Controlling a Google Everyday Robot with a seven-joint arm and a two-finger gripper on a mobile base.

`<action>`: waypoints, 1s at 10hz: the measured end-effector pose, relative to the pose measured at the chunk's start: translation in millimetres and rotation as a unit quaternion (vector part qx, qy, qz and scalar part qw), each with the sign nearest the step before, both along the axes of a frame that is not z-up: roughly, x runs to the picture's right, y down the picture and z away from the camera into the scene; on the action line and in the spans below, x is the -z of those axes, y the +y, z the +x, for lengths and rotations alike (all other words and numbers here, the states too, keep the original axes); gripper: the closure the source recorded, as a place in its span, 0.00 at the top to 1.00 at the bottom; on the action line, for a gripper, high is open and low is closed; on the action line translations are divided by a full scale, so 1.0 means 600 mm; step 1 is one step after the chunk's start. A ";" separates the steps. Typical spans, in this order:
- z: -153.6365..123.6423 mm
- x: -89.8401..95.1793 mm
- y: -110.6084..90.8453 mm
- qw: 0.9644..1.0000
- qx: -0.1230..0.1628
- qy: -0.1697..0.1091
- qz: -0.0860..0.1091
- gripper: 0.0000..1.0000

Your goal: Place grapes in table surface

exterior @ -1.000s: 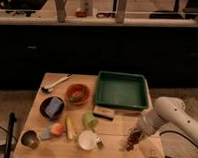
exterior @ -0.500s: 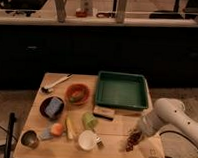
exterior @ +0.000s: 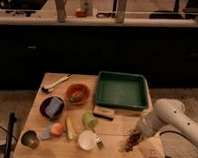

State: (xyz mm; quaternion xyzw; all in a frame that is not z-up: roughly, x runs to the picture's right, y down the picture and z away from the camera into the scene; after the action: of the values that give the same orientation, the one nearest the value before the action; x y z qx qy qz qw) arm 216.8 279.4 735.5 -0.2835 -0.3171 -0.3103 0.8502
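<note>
High frontal view; jaws (exterior: 138, 131) lower right

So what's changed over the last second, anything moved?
Almost nothing. The claw still hangs low over the table surface at its right front, with the grapes just under it; neither visibly shifted. The green tray, bowls and cups stayed put.

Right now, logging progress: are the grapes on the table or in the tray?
Neither: the grapes hang from the gripper, outside the tray.

The gripper (exterior: 140, 129) hangs over the table surface (exterior: 114, 132), grapes (exterior: 133, 141) just below it (tray (exterior: 121, 89) behind, cup (exterior: 88, 120) left).
</note>
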 end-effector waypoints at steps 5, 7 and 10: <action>0.008 0.004 -0.004 1.000 -0.014 0.008 0.003 0.50; 0.007 0.006 -0.007 1.000 -0.015 0.008 0.004 0.70; 0.003 0.006 -0.011 1.000 -0.011 0.008 0.005 0.80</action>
State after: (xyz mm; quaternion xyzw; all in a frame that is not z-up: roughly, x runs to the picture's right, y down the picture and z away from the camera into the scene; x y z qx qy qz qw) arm 218.4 272.8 732.1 -0.2779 -0.3122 -0.3001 0.8575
